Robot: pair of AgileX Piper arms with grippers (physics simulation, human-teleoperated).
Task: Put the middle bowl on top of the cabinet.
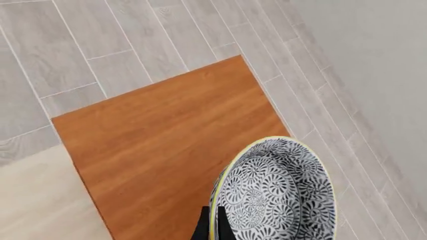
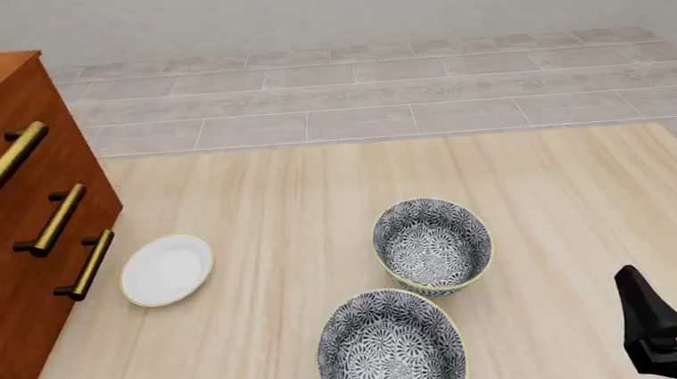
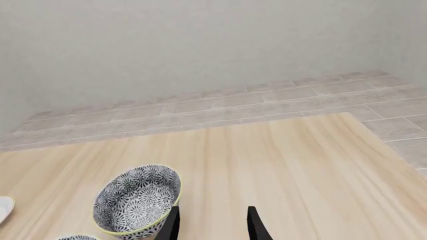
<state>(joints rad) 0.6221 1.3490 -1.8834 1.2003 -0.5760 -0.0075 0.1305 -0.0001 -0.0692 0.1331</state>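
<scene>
In the left wrist view the middle bowl [image 1: 277, 192], dark floral with a pale yellow rim, is held over the cabinet's flat reddish-brown top [image 1: 167, 145], near one of its edges. My left gripper [image 1: 213, 222] is shut on the bowl's rim, one dark finger on each side. Whether the bowl touches the top cannot be told. The front view shows the cabinet [image 2: 10, 266] at the far left with three brass handles; the left arm and its bowl are out of that picture. My right gripper [image 2: 670, 287] stands open and empty at the table's near right, also seen as the right gripper [image 3: 213, 222].
Two matching floral bowls stand on the table: one bowl [image 2: 432, 244] mid-table, seen too as the bowl [image 3: 137, 200], and another bowl [image 2: 389, 347] nearer the front. A small white plate [image 2: 166, 269] lies beside the cabinet. Grey tiled floor lies beyond the table.
</scene>
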